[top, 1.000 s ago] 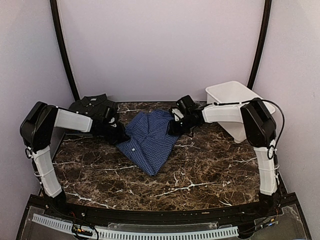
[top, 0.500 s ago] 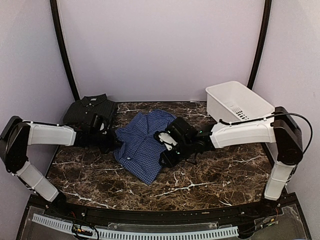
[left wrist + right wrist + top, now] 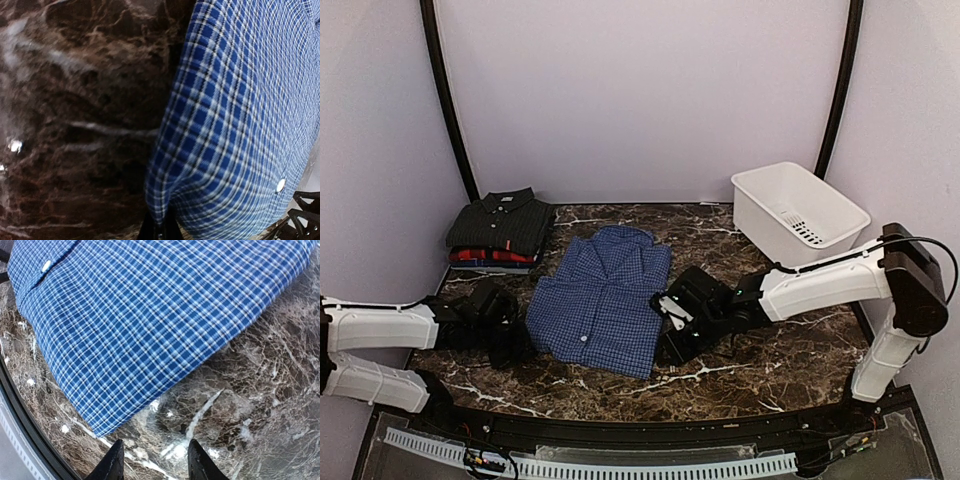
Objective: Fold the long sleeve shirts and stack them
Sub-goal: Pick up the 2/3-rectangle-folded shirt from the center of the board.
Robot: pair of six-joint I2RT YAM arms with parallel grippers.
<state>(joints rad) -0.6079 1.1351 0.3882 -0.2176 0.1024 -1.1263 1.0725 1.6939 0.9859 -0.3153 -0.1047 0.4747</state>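
A dark brown marble table (image 3: 770, 385) veined in white carried the scene, enclosed by plain pale lilac walls (image 3: 640, 100), with two black curved poles (image 3: 445, 100) rising from its far corners and a white slotted rail (image 3: 620, 466) running along the black rim below its near edge. A white plastic basket (image 3: 798, 212) stood at the far right corner, flat on its base, well apart from the clothing. At the far left corner a stack of folded garments lay, a dark shirt (image 3: 503, 220) on top with its collar toward the back wall and a red shirt (image 3: 480, 255) showing beneath it; a thin blue layer showed under the red one. The blue shirt (image 3: 600, 300), checked in fine white, lay flat near the middle of the table, collar toward the far edge and buttons up, its hem close to the near edge. The left gripper (image 3: 520, 340) reached low from the near left side, its fingers (image 3: 147, 231) closed on the shirt's near left corner, which rose slightly into them. The right gripper (image 3: 670, 338) came in from the right side to the shirt's near right edge; its fingers (image 3: 111, 464) stood parted over bare marble just beside the cloth, holding nothing. Both arms stretched low across the near half of the table, flanking the blue shirt.
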